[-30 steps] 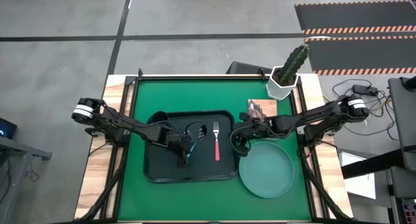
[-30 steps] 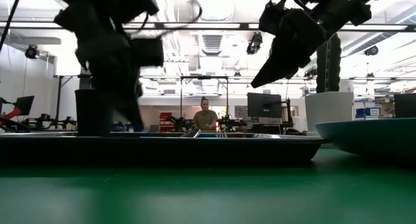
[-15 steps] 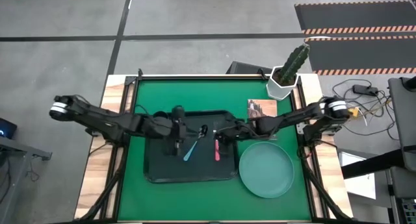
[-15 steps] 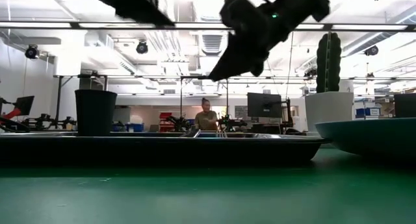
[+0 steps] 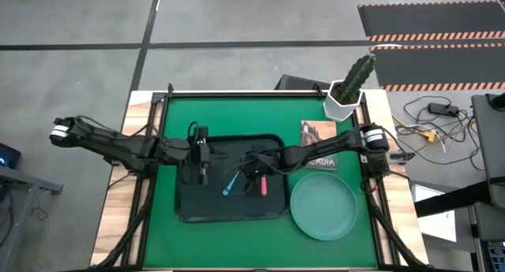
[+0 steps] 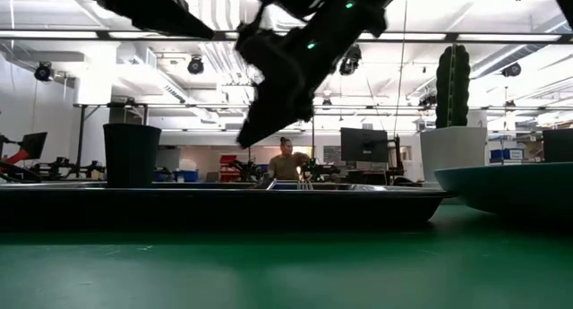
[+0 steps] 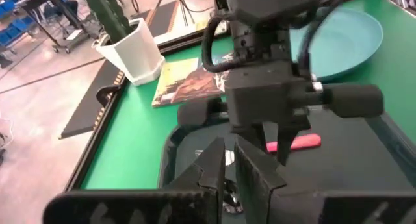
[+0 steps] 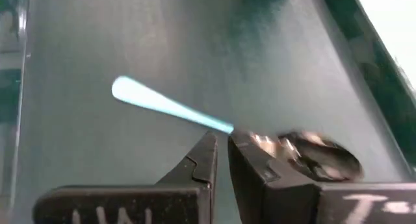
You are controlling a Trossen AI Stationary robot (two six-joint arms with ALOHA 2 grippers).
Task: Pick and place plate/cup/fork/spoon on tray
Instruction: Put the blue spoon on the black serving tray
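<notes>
While both grippers hover slightly open and empty over the black rectangular tray (image 5: 189,213), left gripper (image 5: 203,168) at nine o'clock, right gripper (image 5: 251,165) central, we judge the pale teal-green round plate (image 5: 323,206), off-tray at four o'clock, next.

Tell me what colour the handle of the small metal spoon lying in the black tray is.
Light blue; the spoon's handle shows best in the right wrist view.
</notes>
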